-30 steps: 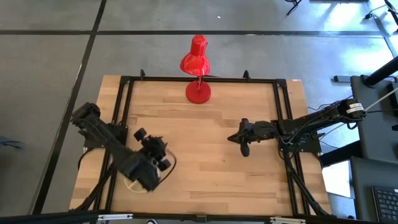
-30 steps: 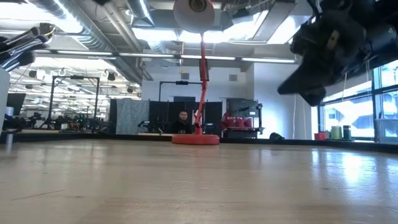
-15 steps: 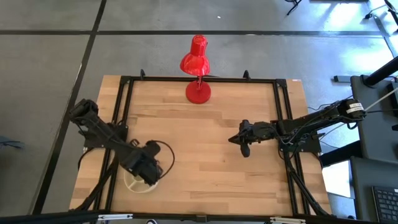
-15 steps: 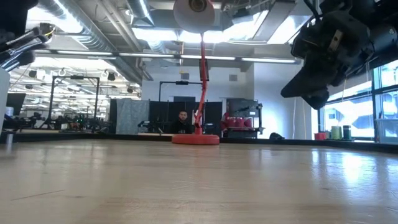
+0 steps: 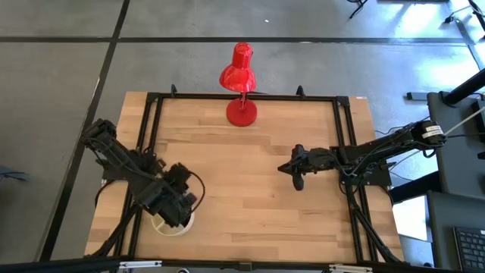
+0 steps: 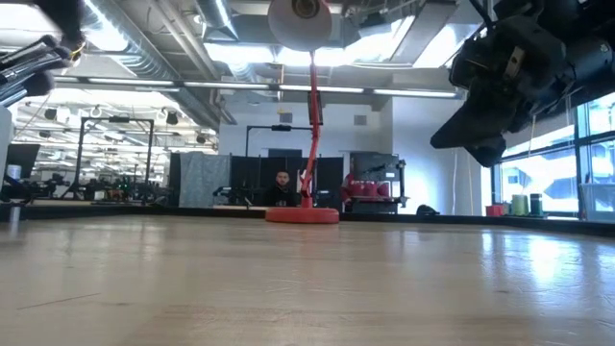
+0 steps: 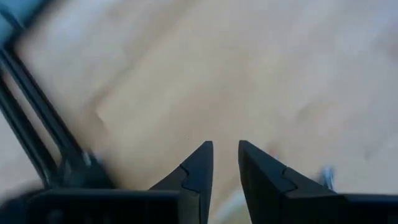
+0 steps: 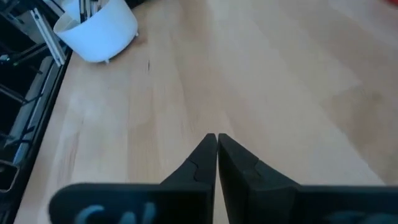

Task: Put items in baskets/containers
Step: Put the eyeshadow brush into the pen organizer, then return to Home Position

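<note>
Left gripper (image 5: 173,206) is moving high over the round cream-coloured shallow dish (image 5: 168,225) at the near-left of the light wooden table (image 5: 250,174), close to the black frame rail (image 5: 140,163) on that side. Left wrist view shows its 2 dark fingers (image 7: 193,177) standing a narrow gap apart with nothing visible between them; a sliver of pale rim shows just below the tips, blurred. From above the arm covers most of the dish, so I can't tell which compartment it's over. Right gripper (image 5: 296,176) hangs above bare wood at mid-right, well apart from the dish, fingers pressed together and empty. Right wrist view catches the dish far off by the rail, with a few thin dark-handled makeup brushes (image 8: 87,7) standing up out of it; no loose brushes visible anywhere on the table, so sorting looks mostly or fully done, though I can't count them. Red desk lamp (image 5: 241,80) stands at the far edge, clear of both arms. Risks, as I read it: once the left fingers are low and right next to the upright handles, a sideways pull could snag one and flick it out, or drag the light dish against the rail or tip it. A straight lift looks safest.
</note>
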